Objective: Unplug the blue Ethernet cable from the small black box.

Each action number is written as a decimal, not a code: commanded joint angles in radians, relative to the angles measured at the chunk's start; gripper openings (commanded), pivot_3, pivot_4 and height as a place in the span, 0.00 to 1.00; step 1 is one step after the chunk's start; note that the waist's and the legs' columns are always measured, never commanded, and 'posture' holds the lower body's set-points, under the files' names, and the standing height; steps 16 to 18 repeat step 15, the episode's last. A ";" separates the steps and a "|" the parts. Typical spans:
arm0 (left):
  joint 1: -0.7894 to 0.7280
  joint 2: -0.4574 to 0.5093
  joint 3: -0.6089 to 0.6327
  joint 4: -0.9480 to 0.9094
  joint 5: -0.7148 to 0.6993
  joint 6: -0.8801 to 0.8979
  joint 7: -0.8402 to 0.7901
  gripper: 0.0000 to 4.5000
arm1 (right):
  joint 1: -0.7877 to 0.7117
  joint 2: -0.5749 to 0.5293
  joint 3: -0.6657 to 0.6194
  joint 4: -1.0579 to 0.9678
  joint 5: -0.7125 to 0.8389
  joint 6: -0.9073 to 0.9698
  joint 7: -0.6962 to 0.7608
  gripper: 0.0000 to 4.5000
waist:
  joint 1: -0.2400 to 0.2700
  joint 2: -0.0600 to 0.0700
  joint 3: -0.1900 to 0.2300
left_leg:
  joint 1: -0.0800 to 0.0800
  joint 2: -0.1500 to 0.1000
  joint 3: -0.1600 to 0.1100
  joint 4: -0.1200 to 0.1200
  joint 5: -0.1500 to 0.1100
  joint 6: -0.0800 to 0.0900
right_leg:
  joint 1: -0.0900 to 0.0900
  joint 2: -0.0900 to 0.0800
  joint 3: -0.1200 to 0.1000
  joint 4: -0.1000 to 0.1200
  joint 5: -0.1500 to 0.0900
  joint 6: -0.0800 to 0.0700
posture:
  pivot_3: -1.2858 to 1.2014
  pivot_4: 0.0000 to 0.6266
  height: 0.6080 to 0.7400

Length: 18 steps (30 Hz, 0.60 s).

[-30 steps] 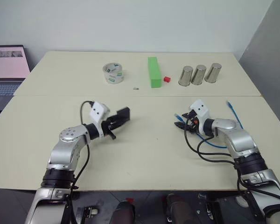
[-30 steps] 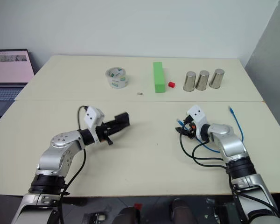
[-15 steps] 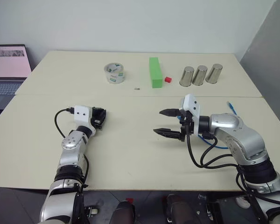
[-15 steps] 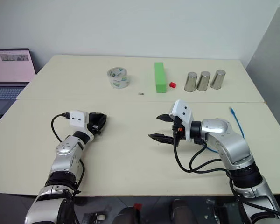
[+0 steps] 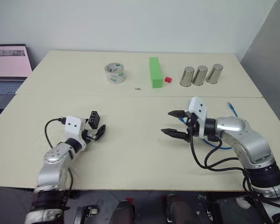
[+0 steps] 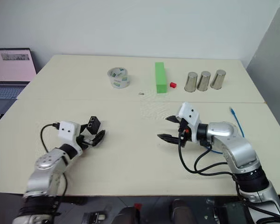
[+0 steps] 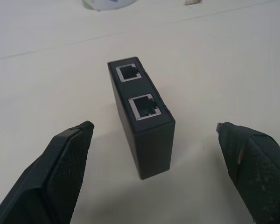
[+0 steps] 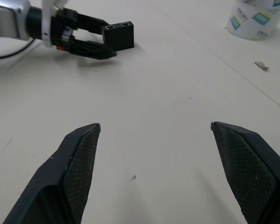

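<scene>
The small black box [image 7: 141, 117] stands on edge on the table, its two ports empty and facing up. My left gripper [image 5: 94, 131] is open just short of the box, one finger [image 7: 60, 172] on each side and neither touching it. Over the middle of the table my right gripper [image 5: 175, 123] is open with nothing between its fingers [image 8: 79, 163]; its wrist view looks across at the box [image 8: 121, 36]. The blue Ethernet cable [image 5: 230, 108] lies on the table at the right, partly under my right arm and far from the box.
Along the far side of the table stand a tape roll [image 5: 114, 73], a green block [image 5: 153, 72], a small red cube [image 5: 167, 79] and three metal cups [image 5: 200, 74]. A laptop [image 5: 7, 65] sits off the left edge. A seam [image 5: 60, 95] crosses the tabletop.
My left gripper opened, let go of the black box and drew back to the left; the box now stands on the table. My right gripper stayed open and shifted toward the table's middle.
</scene>
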 commanded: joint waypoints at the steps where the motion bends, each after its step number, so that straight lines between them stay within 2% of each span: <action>1: 0.018 0.080 0.059 -0.108 -0.040 0.098 -0.037 1.00 | 0.017 -0.047 -0.087 -0.010 0.018 -0.026 0.010 0.89 | 0.001 0.000 0.000 | 0.001 0.000 0.000 0.000 0.000 0.000 | 0.001 0.000 0.000 0.000 0.000 0.000 | 0.52 0.24 1.00; 8: 0.041 0.240 0.132 -0.161 -0.100 0.176 -0.179 1.00 | 0.065 -0.177 -0.178 0.023 0.051 -0.026 0.107 0.89 | -0.001 0.000 0.000 | 0.004 0.000 0.002 -0.001 0.000 0.000 | 0.003 0.001 0.001 -0.001 0.000 0.000 | 0.52 0.24 1.00; 13: 0.036 0.348 0.167 -0.147 -0.178 0.220 -0.340 1.00 | 0.068 -0.248 -0.182 0.054 0.056 -0.042 0.169 0.89 | -0.002 0.000 0.000 | 0.004 0.001 0.003 -0.001 0.000 0.000 | 0.003 0.001 0.001 -0.001 -0.001 -0.001 | 0.52 0.24 1.00; 18: 0.045 0.376 0.163 -0.144 -0.182 0.206 -0.388 1.00 | 0.060 -0.252 -0.175 0.070 0.049 -0.054 0.173 0.89 | -0.002 0.000 0.000 | 0.004 0.001 0.003 -0.001 0.000 0.000 | 0.003 0.001 0.001 -0.001 -0.001 -0.001 | 0.52 0.24 1.00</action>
